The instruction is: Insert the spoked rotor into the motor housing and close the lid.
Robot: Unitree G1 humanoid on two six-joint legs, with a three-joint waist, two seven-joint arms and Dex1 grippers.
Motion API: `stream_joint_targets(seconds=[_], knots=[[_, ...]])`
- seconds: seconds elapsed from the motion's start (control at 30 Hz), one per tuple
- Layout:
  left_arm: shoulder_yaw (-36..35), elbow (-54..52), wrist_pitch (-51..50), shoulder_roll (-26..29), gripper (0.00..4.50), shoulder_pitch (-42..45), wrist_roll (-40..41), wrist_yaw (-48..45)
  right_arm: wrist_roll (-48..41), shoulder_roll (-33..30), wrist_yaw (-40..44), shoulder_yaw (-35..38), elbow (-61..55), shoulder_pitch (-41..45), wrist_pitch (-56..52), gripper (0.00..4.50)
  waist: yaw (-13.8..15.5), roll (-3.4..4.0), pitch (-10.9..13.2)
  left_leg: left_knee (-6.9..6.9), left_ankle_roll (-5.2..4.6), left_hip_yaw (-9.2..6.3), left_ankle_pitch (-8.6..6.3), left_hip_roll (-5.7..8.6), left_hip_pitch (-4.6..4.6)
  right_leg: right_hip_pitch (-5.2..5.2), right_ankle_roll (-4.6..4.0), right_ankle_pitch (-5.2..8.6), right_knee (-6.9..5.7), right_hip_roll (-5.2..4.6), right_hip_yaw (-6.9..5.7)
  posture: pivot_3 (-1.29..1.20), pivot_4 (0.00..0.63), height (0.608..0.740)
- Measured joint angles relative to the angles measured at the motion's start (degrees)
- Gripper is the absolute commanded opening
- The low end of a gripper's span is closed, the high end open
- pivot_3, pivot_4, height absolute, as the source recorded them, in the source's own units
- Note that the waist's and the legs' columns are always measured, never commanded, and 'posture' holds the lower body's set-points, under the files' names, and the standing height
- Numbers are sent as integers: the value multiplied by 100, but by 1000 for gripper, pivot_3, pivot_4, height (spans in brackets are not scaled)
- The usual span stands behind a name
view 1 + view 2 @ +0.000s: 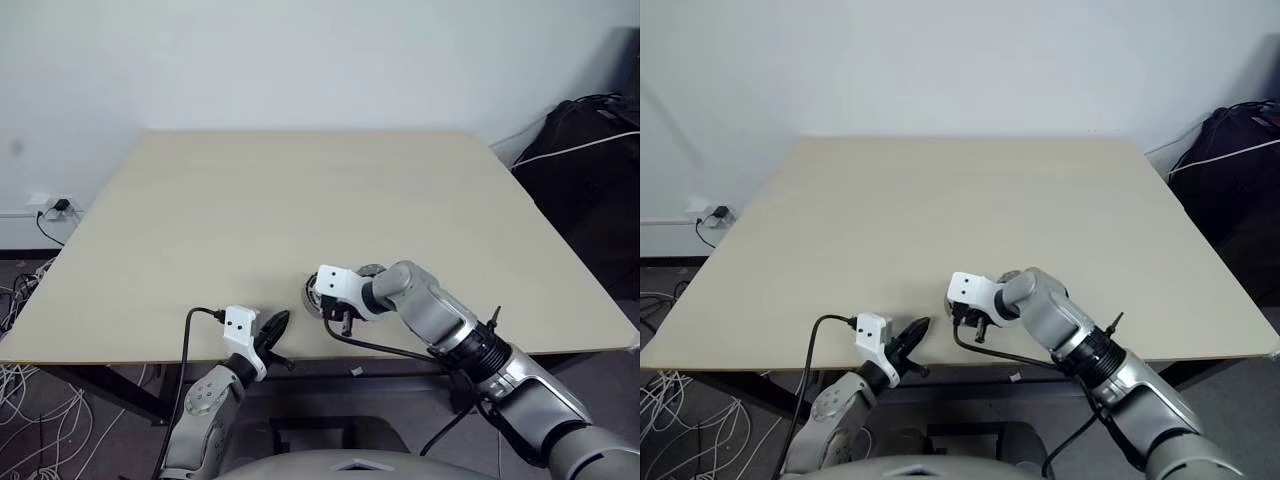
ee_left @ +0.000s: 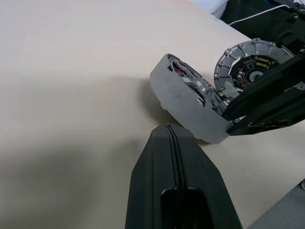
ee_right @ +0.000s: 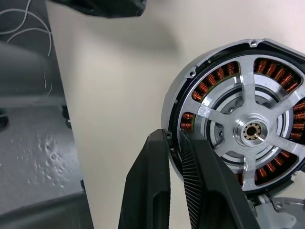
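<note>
One wide counter (image 1: pixel 300 200) carries the parts near its front edge. The motor housing (image 3: pixel 178 95) stands tilted on its rim, the spoked rotor (image 3: pixel 250 129) seated inside its copper windings. The ribbed lid (image 2: pixel 248 64) lies just beyond, at two o'clock. The right pincer (image 3: pixel 175 143) is clenched on the housing's rim. The left pincer (image 2: pixel 170 138) is clenched empty, at seven o'clock from the housing.

Matt wooden table (image 1: pixel 300 200); metal motor housing (image 3: pixel 177 102)
</note>
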State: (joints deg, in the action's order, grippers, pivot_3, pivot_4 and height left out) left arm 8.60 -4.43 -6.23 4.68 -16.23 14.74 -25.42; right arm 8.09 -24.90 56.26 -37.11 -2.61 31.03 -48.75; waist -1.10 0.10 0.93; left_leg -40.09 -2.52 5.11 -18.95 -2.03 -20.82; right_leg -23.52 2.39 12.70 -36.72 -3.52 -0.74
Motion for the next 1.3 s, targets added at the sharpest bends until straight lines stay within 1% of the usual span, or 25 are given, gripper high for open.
stream_joint_targets(seconds=[0.07,0.13,0.23,0.53,0.77,0.9,1.03,1.1,1.27,1.3], knots=[[-3,0,0,3,0,-8,0,0,6,-13,-99,7,71,30,-29,1355,-4,0,0,-1,0,1,0,0,0,-1,1,0,0,0,1,0,0,740],[-5,0,0,3,0,-7,1,0,-1,-22,-155,47,103,42,-39,2063,-20,0,0,-1,0,1,0,-1,0,-2,0,0,0,0,1,0,0,740],[-3,0,0,0,0,-6,2,-3,-32,-18,-208,53,129,46,-35,2984,-33,0,0,0,0,0,0,-3,-1,-4,-1,1,0,2,0,0,0,740],[-7,0,3,0,0,1,3,-18,-477,-5,-8,227,-118,85,6,2984,-44,0,0,0,0,-2,-1,-3,-1,-3,0,1,0,2,-1,0,0,740],[-18,1,10,0,0,8,11,-55,-1362,175,278,512,-752,-21,-291,2984,-35,-1,0,0,-1,-5,-1,-4,-2,-3,-1,1,1,2,-2,0,0,740],[-20,1,10,0,0,3,13,-68,-1884,505,199,881,-903,-149,-377,2984,-38,-1,0,0,-1,-4,-1,-4,-2,-3,-1,0,-1,2,-2,0,0,740],[-18,1,10,-1,0,0,15,-82,-2049,1090,-458,1507,-874,-217,92,2984,-43,-1,-1,0,0,-3,-1,-4,-2,-4,0,0,-4,2,-2,0,0,740],[-22,1,10,0,0,-7,15,-82,-1955,1370,-1049,1836,-709,-205,513,2984,-41,-2,-1,0,1,-2,-1,-3,-3,-4,1,0,-3,2,-2,0,0,740],[-24,1,9,5,0,-15,15,-82,-1546,1399,-1934,2133,-486,-221,1374,2984,-40,-2,-1,0,0,3,-1,-2,-10,-9,1,0,1,2,1,0,0,740],[-24,1,9,6,0,-14,15,-82,-1499,1380,-2058,2197,-478,-245,1476,2801,-41,-1,-1,0,0,2,-1,-3,-10,-10,2,0,1,2,1,0,0,740]])
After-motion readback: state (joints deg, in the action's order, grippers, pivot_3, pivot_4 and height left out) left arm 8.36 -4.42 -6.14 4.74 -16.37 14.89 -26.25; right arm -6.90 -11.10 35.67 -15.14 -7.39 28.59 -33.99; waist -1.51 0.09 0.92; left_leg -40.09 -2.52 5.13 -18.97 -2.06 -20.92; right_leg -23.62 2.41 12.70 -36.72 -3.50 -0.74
